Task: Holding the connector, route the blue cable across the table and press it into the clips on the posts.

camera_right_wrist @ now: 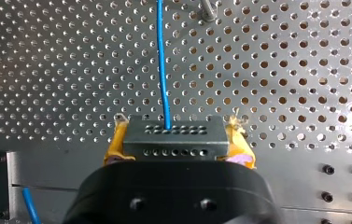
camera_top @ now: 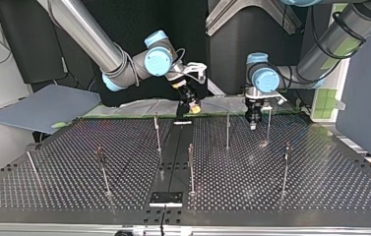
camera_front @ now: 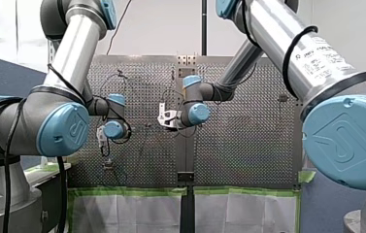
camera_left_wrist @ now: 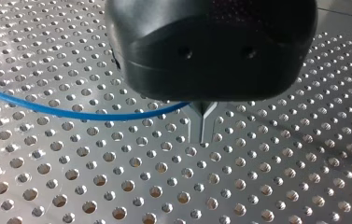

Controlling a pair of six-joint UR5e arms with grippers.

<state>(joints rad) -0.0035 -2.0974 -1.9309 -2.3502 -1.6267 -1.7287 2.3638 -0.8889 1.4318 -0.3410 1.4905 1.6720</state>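
Perforated counter [camera_right_wrist: 304, 70]. Your right end effector [camera_right_wrist: 177, 127] clamps the rigid connector [camera_right_wrist: 173, 140], the proper hold; blue cable [camera_right_wrist: 162, 56], likely limp, exits at 12 o'clock, pinched by left end effector [camera_left_wrist: 202, 128].

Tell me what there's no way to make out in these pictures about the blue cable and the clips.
Clips on the posts: too small in the top view.
Blue cable beyond the connector: cut off by the right wrist view's edge; too thin to trace in the top view.
Its stretch away from my left pincer: cut off by the left wrist view's edge.
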